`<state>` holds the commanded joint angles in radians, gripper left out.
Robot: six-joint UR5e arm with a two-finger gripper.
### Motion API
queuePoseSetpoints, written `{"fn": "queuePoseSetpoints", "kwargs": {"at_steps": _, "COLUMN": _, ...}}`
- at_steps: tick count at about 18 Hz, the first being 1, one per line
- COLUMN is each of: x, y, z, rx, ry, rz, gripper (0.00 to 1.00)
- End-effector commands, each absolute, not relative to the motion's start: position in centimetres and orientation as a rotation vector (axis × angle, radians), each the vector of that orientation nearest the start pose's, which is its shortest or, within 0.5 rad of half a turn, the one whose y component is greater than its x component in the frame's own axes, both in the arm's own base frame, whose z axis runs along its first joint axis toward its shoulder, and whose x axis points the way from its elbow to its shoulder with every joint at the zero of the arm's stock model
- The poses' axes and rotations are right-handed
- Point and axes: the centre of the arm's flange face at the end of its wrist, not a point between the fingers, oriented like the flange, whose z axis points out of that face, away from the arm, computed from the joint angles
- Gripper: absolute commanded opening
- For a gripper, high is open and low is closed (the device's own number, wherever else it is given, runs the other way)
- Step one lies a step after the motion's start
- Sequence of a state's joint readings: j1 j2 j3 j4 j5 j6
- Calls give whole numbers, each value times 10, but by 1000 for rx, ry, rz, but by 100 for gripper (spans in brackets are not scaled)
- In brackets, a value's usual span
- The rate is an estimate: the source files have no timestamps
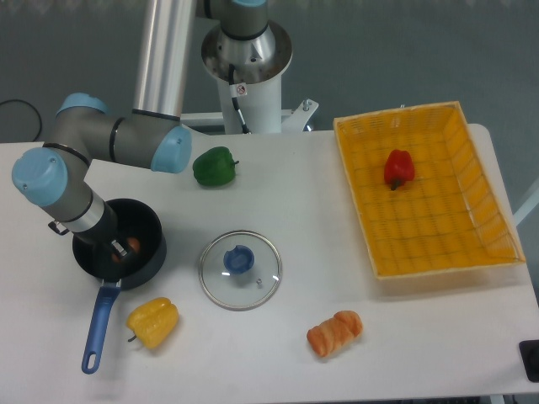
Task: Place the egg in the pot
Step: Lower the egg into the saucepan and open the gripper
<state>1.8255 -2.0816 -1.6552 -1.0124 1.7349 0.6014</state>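
Brown-orange egg (132,246) sat low inside pot (149,229), at gripper (120,250) tips. Jaw state could not be determined; wrist partly hid fingers. Advice: release only with egg near pot floor, then lift straight up, avoiding rim.

The space above the pot (143,244) is taken up on its left side by the arm's wrist and the gripper (118,250), which reaches down inside the rim beside the egg (132,245). The pot's right side is flanked by the glass lid (240,269), with a strip of bare table (278,202) left between them. Just below the pot, passage is narrowed by the blue handle (98,326) and the yellow pepper (153,321) beside it. Above and right of the pot, the green pepper (214,166) and the arm's elbow stand in the way.
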Motion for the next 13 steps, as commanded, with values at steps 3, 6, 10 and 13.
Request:
{"fn": "queuePoseSetpoints", "kwargs": {"at_steps": 3, "x": -34, "y": 638, "z": 209, "rx": -3189, "ry": 577, "rz": 231, "gripper": 41}}
{"fn": "queuePoseSetpoints", "kwargs": {"at_steps": 6, "x": -30, "y": 638, "z": 205, "rx": -3198, "ry": 567, "rz": 248, "gripper": 41}}
{"fn": "queuePoseSetpoints", "kwargs": {"at_steps": 10, "x": -27, "y": 639, "z": 198, "rx": -3208, "ry": 571, "rz": 248, "gripper": 41}}
{"fn": "queuePoseSetpoints", "kwargs": {"at_steps": 13, "x": -27, "y": 639, "z": 197, "rx": -3210, "ry": 572, "rz": 252, "gripper": 41}}
